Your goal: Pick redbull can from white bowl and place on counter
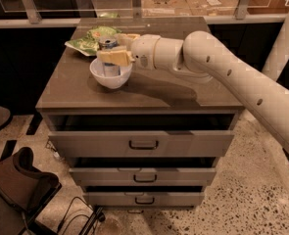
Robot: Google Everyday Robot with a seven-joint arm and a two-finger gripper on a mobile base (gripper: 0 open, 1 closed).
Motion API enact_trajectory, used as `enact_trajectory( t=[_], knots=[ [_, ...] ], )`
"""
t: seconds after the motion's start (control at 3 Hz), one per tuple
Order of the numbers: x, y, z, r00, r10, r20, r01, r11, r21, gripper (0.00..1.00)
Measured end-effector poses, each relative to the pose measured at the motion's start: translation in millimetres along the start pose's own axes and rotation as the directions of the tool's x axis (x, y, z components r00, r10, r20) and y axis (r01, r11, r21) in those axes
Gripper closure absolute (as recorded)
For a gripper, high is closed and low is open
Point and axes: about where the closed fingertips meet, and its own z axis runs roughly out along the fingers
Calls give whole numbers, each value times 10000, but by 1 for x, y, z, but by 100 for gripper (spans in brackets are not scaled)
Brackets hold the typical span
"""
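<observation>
Redbull can (110,69), slim blue-and-silver metal, stands upright in the glossy round white bowl (109,80), long axis vertical. Your cream gripper (109,47) straddles it over the matte grey-brown counter (149,89); you cannot tell whether it grips.

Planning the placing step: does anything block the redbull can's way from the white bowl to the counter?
Only the rim of the white bowl, which rings the redbull can. The claw is at the can; the green bag lies behind the bowl.

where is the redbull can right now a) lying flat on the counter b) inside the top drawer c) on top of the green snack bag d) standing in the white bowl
d: the redbull can stands upright inside the white bowl on the counter, with the gripper at its upper part.
</observation>
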Motion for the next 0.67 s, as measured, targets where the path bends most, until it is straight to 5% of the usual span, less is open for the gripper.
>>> enact_trajectory(
  t=[0.67],
  knots=[
    [-1, 4, 4, 10000, -4, 10, 4, 10000, -84, 86]
  ],
)
